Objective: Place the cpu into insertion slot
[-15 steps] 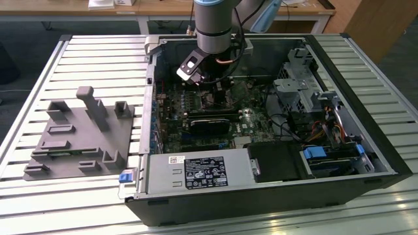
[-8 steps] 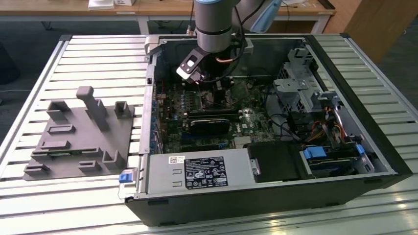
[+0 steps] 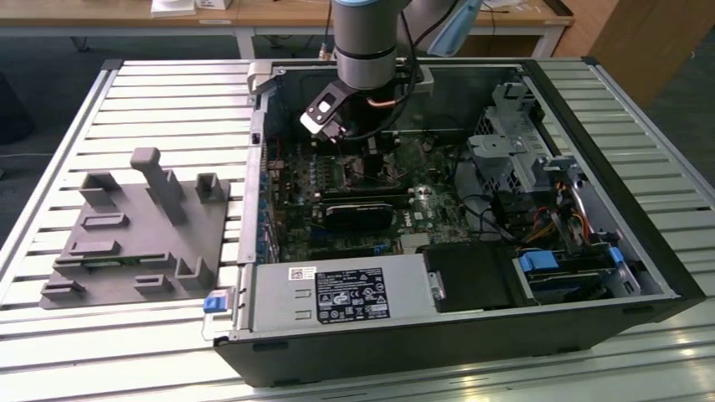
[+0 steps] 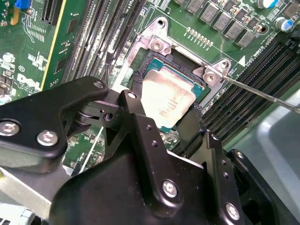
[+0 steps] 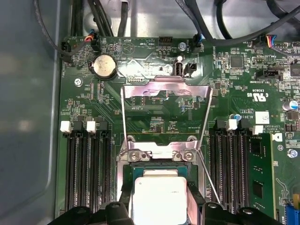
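In the exterior view, my arm is reaching straight down into an open computer case (image 3: 609, 117). The case is lying on its side on a ribbed metal tabletop (image 3: 167, 92). My end effector (image 3: 363, 155) is hanging low over the green circuit board inside. A grey moulded fixture (image 3: 134, 226) is sitting on the tabletop toward the exterior view's left. Wooden desks (image 3: 280, 12) are standing behind, on a dark floor (image 3: 45, 50).

In the second wrist view, my end effector (image 4: 168, 96) is open around the cpu (image 4: 166, 103), with black fingers (image 4: 133, 101) straddling its opposite edges. The cpu's silvery face is lying inside the dark frame of the insertion slot (image 4: 176, 64). I cannot tell whether it is fully seated. A thin metal lever (image 4: 262, 93) is sticking out beside the slot.

In the first wrist view, my end effector (image 5: 159, 190) is open around the cpu (image 5: 159, 201) within the insertion slot (image 5: 159, 164). The slot's metal hold-down plate (image 5: 164, 91) is standing open beyond it. Long black memory sockets (image 5: 84, 168) are flanking the slot on the green board (image 5: 154, 61), near a round coin battery (image 5: 104, 64).
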Robot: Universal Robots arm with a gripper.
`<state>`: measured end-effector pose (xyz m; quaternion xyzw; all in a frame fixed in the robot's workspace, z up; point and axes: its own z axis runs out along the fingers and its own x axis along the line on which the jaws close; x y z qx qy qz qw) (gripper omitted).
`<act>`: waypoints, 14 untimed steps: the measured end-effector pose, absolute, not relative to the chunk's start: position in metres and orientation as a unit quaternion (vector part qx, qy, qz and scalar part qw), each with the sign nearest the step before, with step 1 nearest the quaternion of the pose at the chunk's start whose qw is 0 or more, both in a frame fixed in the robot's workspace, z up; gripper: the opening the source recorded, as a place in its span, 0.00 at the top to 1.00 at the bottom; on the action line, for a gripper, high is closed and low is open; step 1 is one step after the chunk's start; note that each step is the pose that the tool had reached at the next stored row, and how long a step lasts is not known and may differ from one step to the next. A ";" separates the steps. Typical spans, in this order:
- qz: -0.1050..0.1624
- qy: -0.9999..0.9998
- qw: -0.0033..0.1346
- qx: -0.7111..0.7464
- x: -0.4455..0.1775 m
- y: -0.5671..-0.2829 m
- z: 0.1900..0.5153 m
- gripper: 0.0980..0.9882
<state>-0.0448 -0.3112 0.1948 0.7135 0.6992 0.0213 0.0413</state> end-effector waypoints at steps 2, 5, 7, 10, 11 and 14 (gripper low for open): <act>0.021 0.699 0.041 0.713 -0.045 -0.311 0.194 0.51; 0.021 0.699 0.041 0.713 -0.045 -0.312 0.194 0.51; 0.021 0.699 0.041 0.713 -0.045 -0.312 0.193 0.51; 0.021 0.699 0.042 0.713 -0.045 -0.312 0.193 0.51; 0.020 0.699 0.042 0.713 -0.045 -0.312 0.193 0.51; 0.018 0.699 0.044 0.713 -0.045 -0.312 0.192 0.51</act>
